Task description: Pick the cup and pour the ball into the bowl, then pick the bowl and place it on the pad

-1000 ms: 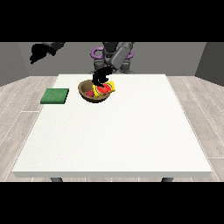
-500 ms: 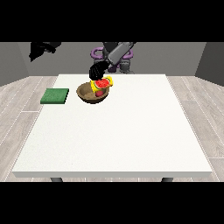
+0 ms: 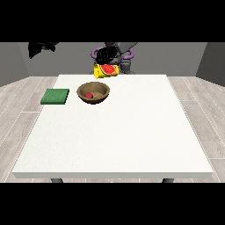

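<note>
Robot hand [image 3: 105, 55] nearest the view's middle holds the yellow watermelon-print cup [image 3: 106, 70] on its side, above the desk [image 3: 123, 132] just behind the wooden bowl [image 3: 93, 92]. We see the red ball [image 3: 89, 95] already lying in the bowl, so we judge the pour done. Next we would set the cup down, then grasp the bowl and carry it to the green pad [image 3: 55, 96] beside it. Of the other robot hand [image 3: 39, 46], raised at the view's left, we cannot tell the fingers.

A bare test room rather than a home — plain grey walls [image 3: 17, 61], pale wood-plank floor [image 3: 19, 105], and one large white rectangular table [image 3: 114, 136] filling the middle.
</note>
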`<state>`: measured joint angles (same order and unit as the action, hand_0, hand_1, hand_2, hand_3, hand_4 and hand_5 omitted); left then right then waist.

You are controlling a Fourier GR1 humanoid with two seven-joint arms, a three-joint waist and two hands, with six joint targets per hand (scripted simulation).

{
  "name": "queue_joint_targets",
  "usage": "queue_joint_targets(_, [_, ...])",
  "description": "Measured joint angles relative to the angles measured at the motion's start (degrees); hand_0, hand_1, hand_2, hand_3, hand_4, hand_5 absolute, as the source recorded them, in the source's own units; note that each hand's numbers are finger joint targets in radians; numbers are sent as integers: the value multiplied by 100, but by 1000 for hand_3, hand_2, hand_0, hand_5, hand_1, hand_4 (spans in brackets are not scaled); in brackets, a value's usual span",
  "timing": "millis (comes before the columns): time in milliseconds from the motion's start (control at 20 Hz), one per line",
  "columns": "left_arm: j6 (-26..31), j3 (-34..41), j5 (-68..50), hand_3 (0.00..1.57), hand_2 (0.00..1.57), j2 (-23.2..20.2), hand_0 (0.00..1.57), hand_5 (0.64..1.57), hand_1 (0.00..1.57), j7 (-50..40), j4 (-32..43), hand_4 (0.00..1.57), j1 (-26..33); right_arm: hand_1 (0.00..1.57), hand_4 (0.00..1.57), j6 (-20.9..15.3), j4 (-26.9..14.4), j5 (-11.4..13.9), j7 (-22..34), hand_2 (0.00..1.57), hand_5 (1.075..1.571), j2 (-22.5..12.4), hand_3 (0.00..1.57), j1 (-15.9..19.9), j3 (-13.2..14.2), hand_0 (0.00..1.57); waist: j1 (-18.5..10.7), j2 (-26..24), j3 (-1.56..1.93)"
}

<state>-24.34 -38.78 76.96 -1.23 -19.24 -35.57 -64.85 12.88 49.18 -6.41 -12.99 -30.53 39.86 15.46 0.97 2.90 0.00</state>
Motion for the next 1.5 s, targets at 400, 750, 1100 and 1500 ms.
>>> queue_joint_targets(400, [-592, 1414, -1650, 1571, 1571, -797, 1532, 1430, 1532, 1051, -782, 1347, 429, 0, 581, -248, 46, 112, -81, 492, 1567, 64, 724, -325, 7, 0, -504, -23, -9])
queue_joint_targets(750, [-260, 2617, -3863, 0, 0, -571, 443, 1516, 443, 2159, -1373, 926, 981, 0, 622, -483, 328, 108, 103, 461, 1570, 479, 583, -197, -151, 0, -628, 275, -49])
queue_joint_targets(1100, [1212, 4209, -6780, 0, 0, -131, 0, 1544, 0, 2403, -2193, 444, 912, 0, 692, -568, 369, 16, 142, 413, 1571, 790, 389, -309, -176, 0, -807, 419, -76])
queue_joint_targets(1500, [3648, 5748, -9031, 0, 0, -1462, 0, 1551, 0, 1986, -1999, 294, 867, 0, 0, -602, 624, -32, 108, 0, 1568, 1206, 0, -669, -334, 0, -814, 502, -21])
